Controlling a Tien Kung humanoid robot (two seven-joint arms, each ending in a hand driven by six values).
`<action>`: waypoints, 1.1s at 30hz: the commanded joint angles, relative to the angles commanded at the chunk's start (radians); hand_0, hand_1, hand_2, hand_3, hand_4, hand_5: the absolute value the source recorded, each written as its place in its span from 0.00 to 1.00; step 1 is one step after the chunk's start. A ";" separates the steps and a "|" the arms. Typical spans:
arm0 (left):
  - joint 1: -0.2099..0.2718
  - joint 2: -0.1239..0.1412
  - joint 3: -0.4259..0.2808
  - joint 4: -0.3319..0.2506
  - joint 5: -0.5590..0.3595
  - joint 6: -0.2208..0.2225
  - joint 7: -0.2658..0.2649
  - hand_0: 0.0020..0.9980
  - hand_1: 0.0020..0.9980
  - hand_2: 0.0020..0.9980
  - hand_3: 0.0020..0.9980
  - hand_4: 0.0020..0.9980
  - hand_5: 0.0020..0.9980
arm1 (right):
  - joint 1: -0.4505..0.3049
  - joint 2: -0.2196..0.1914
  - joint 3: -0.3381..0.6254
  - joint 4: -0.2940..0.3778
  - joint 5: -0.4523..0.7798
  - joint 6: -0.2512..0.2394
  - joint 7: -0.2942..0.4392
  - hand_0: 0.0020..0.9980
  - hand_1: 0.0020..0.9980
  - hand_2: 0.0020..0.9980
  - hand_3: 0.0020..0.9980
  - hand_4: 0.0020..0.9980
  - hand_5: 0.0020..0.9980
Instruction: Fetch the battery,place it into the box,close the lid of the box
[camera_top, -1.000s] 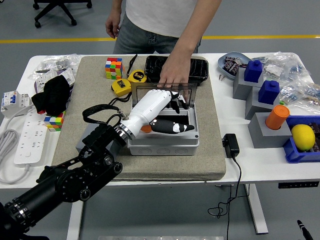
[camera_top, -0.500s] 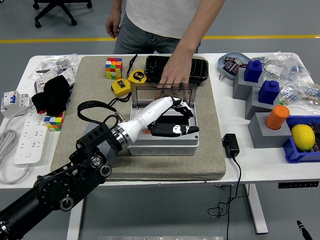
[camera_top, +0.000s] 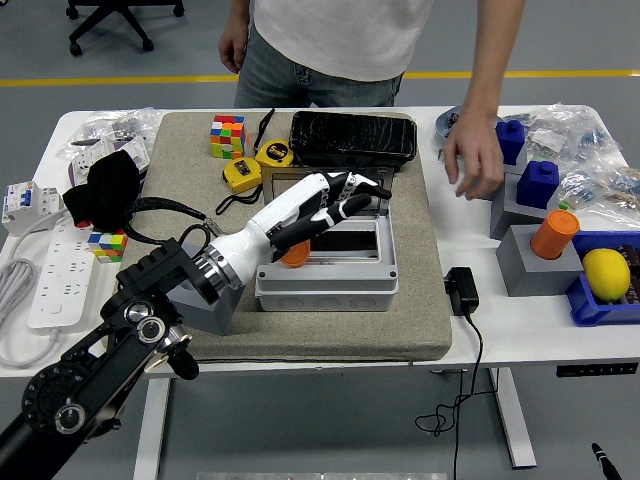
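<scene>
1. the robot's left hand (camera_top: 335, 197) reaches over the open grey plastic box (camera_top: 327, 262), fingers (camera_top: 362, 186) loosely spread, grasping nothing.
2. the orange cylindrical battery (camera_top: 294, 255) lies inside the box's left end.
3. a person's hand (camera_top: 476, 160) hovers over the white tabletop (camera_top: 470, 330), right.

Left arm: black, entering from lower left, reaching diagonally forward. Left hand (camera_top: 325, 200): white shell, black fingers (camera_top: 362, 184) loosely extended, palm down, grasping nothing. Person's hand (camera_top: 475, 165): hanging at far right, fingers relaxed, empty.
</scene>
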 joint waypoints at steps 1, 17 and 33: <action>0.005 -0.001 -0.007 -0.002 -0.036 -0.003 -0.001 1.00 1.00 0.92 0.78 1.00 1.00 | 0.000 0.000 0.000 0.000 0.000 0.000 0.000 0.86 0.77 0.75 0.78 1.00 1.00; 0.054 -0.023 -0.234 0.025 -0.286 0.104 -0.067 1.00 1.00 1.00 1.00 1.00 1.00 | -0.001 0.002 -0.006 0.000 0.009 0.001 -0.002 0.85 0.77 0.75 0.78 1.00 1.00; 0.022 0.007 -0.282 0.075 0.386 0.193 0.043 1.00 1.00 1.00 0.95 1.00 1.00 | 0.003 0.000 -0.005 0.000 0.011 0.001 -0.001 0.85 0.77 0.75 0.78 1.00 1.00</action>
